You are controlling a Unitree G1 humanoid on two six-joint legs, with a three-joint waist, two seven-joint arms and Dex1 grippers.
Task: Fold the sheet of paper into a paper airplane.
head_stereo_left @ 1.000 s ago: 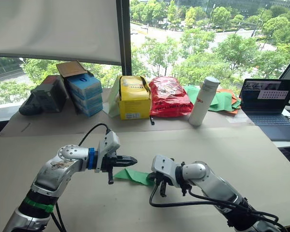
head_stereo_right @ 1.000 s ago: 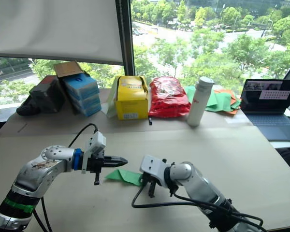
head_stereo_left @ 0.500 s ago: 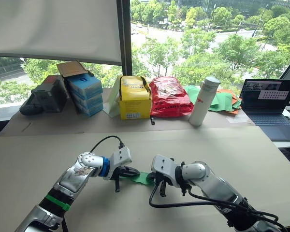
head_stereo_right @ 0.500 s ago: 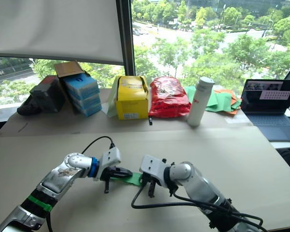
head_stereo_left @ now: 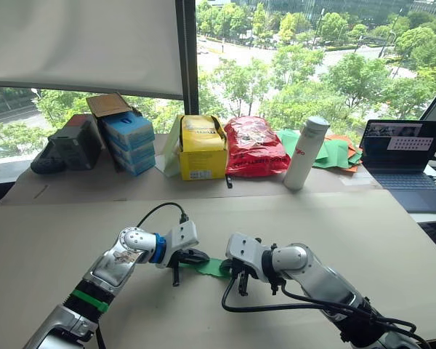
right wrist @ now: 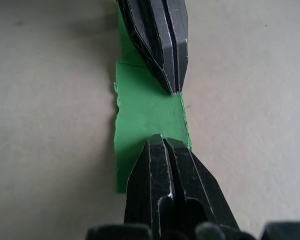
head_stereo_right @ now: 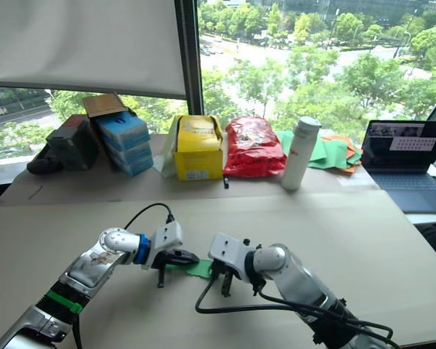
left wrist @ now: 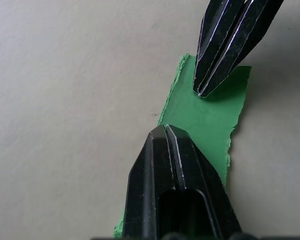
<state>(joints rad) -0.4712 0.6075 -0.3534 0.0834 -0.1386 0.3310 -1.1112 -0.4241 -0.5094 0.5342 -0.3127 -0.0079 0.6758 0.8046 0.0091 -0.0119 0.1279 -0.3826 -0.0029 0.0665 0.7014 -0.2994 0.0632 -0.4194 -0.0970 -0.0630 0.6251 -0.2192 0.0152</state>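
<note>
The sheet of paper (head_stereo_left: 212, 267) is bright green and folded into a narrow layered strip with ragged edges. It lies flat on the table between my two arms. My left gripper (head_stereo_left: 200, 257) is shut, and its tip rests near the middle of the strip (left wrist: 205, 117). My right gripper (head_stereo_left: 234, 273) is also shut, with its tip on the right end. In the wrist views the two shut tips face each other across a short stretch of green (right wrist: 145, 112). Neither gripper has the paper between its fingers. The fingers hide part of the strip.
Along the back of the table stand blue boxes (head_stereo_left: 127, 138), a yellow box (head_stereo_left: 201, 149), a red bag (head_stereo_left: 254, 145) and a white bottle (head_stereo_left: 305, 153). A heap of green and orange sheets (head_stereo_left: 336, 151) and a laptop (head_stereo_left: 405, 156) sit at the back right.
My left gripper came down and forward from above the paper and now rests near its middle. It has held there for the last half second. The right gripper has stayed put.
</note>
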